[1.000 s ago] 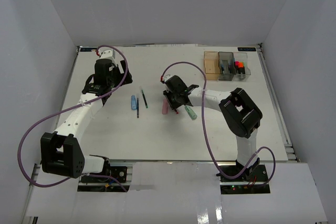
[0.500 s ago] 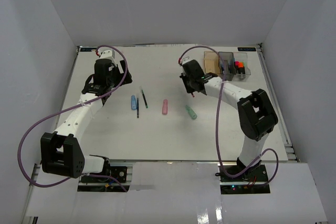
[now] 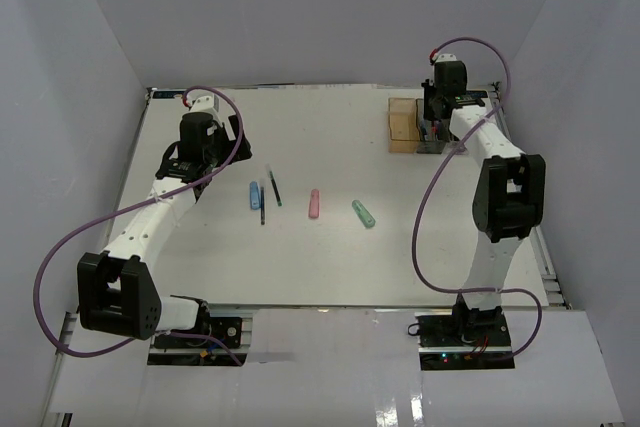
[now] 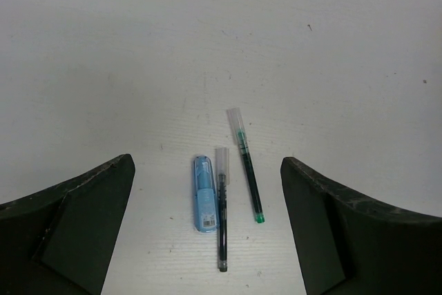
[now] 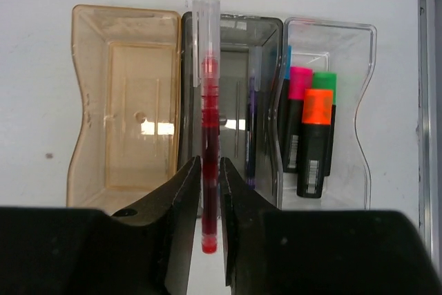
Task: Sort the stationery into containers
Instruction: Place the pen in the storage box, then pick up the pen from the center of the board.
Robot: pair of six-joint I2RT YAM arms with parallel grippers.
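The right gripper has swung from mid-frame, beside the pink stick, to the upper right. It now pinches the red pen above the smoky grey bin.

Three bins sit in a row at the far right of my surface: left bin, middle bin containing a stored pen, right bin containing highlighters. My right gripper pinches a held pen above the middle bin's left wall. Mid-surface, left to right: first stick, two pens, second stick, third stick.
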